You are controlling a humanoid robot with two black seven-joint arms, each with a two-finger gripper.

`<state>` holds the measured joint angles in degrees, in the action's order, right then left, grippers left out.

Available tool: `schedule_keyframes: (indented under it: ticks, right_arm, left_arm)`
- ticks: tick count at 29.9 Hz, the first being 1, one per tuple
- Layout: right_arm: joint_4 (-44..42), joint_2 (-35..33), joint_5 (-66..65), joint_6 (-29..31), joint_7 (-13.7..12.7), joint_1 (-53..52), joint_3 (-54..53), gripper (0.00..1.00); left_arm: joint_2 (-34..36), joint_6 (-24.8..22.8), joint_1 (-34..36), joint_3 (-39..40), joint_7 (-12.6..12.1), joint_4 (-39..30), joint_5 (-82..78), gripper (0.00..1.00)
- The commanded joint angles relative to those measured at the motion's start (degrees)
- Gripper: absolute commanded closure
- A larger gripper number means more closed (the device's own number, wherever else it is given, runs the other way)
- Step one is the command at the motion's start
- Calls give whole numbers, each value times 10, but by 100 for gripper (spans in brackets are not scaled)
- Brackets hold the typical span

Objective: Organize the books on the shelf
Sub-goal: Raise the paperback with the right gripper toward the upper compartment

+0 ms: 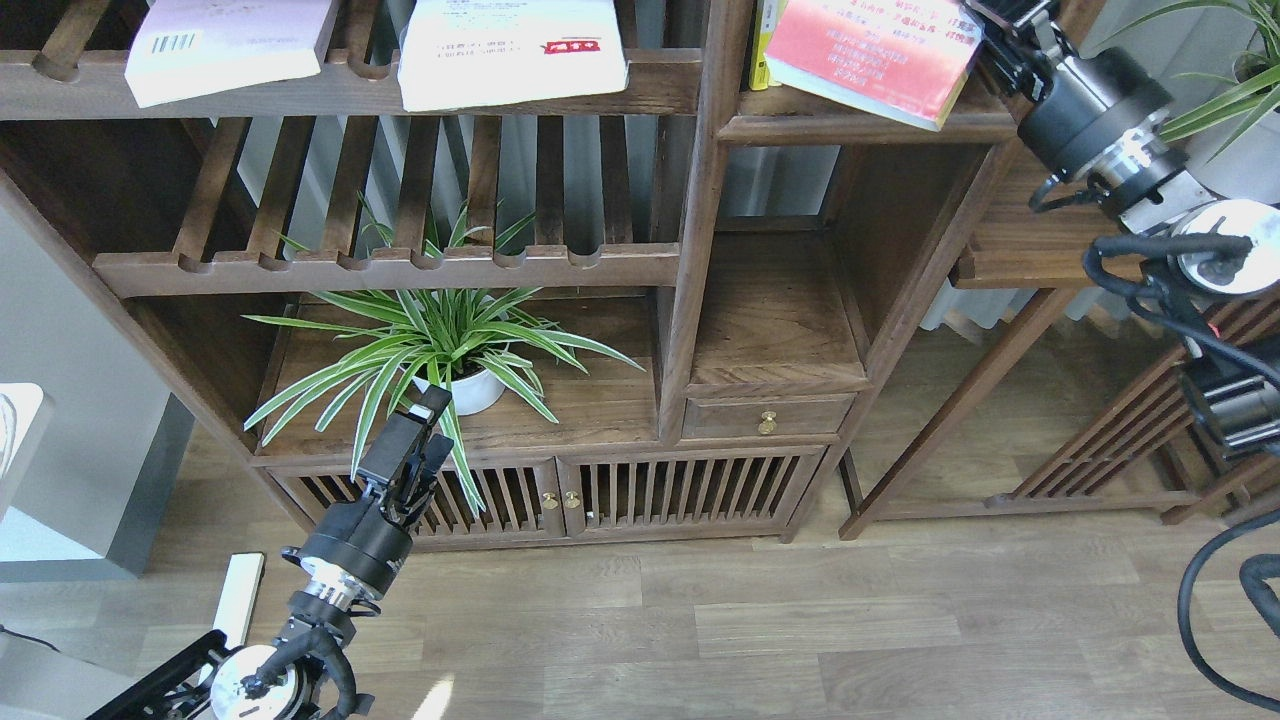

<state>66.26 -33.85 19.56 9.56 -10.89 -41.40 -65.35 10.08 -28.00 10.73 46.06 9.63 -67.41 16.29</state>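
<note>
Found the jaws of the left gripper (425, 425) pressed together with nothing between them, low in front of the cabinet. Saw a spider plant (430, 335) in its white pot (470, 392) just beyond and above those jaws, some striped leaves crossing in front of them. Saw slatted cabinet doors (560, 490) right beside them and the wooden floor (800, 620) below.

Could not tell how the jaws of the right gripper (992, 22) stood: cut off by the top edge of the view and dark. Saw them meeting the right edge of the red-covered book (870, 50). Saw that book just left of those jaws, tilted, its lower part over the solid walnut shelf (860, 127) and its near right corner overhanging the plain front edge. Could not make out whether book and board touched. Noted a yellow book (766, 45) standing upright on the same shelf, left of the red one and farther from the right jaws.

Spotted the large white book with a red label (510, 50) well to the left of the right jaws, lying flat on the upper slatted rack (350, 85), high above the left jaws. Spotted the pale lilac book with a barcode (225, 45) on the same rack, farther left again, apart from the white one.

Saw a small drawer with a brass knob (767, 425) far below the right jaws, and a second potted plant (1225, 100) to their right on a side shelf.
</note>
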Motion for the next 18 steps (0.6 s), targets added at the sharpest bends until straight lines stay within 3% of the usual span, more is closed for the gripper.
schedule_keyframes:
  ticks: [1, 9, 18]
  right_arm:
    - [0, -4, 0, -56, 0, -22, 0, 96]
    - [-1, -10, -1, -161, -3, -100, 25, 95]
    - [-2, -22, -14, -205, -5, -110, 39, 95]
  left_arm:
    - [0, 0, 0, 1, 0, 0, 1, 2]
    - [-2, 0, -1, 0, 0, 2, -1, 2]
    - [-4, 0, -1, 0, 0, 10, 0, 1]
